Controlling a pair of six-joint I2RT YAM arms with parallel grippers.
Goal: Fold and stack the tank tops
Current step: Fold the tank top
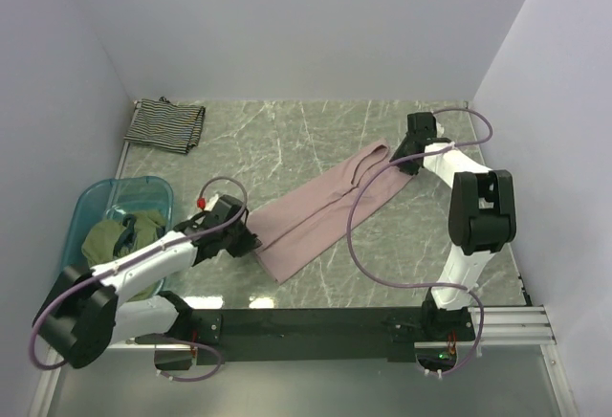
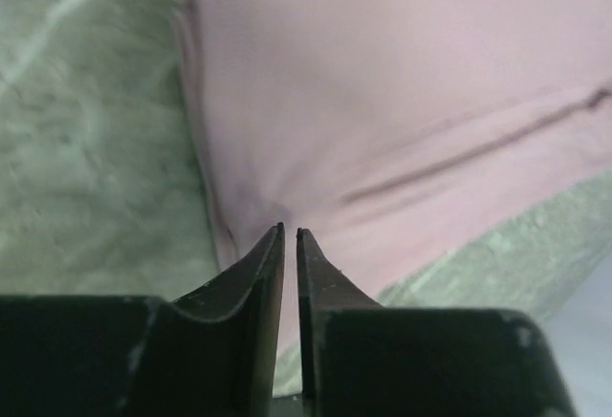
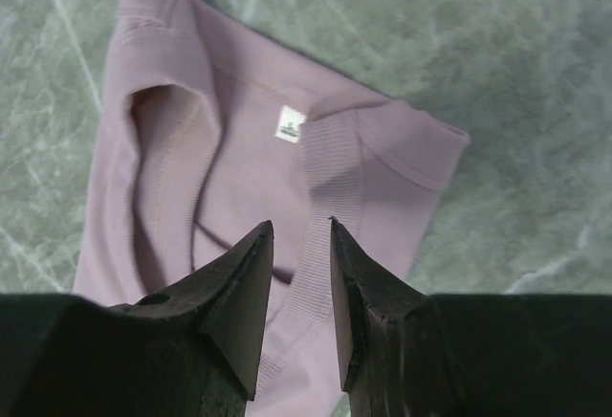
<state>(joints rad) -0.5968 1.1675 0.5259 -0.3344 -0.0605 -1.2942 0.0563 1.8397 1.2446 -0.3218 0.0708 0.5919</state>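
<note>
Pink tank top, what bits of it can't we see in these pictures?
- Top view: the left hand covers the left corner of the pink tank top.
- Left wrist view: the picture edges cut off most of it.
- Right wrist view: the right hand blocks whether it grips the ribbed strap; the white label is too small to read.

The tub point(image 1: 91, 202) blocks the near left; open table point(image 1: 287, 140) lies beyond the pink tank top point(image 1: 316, 211).
</note>
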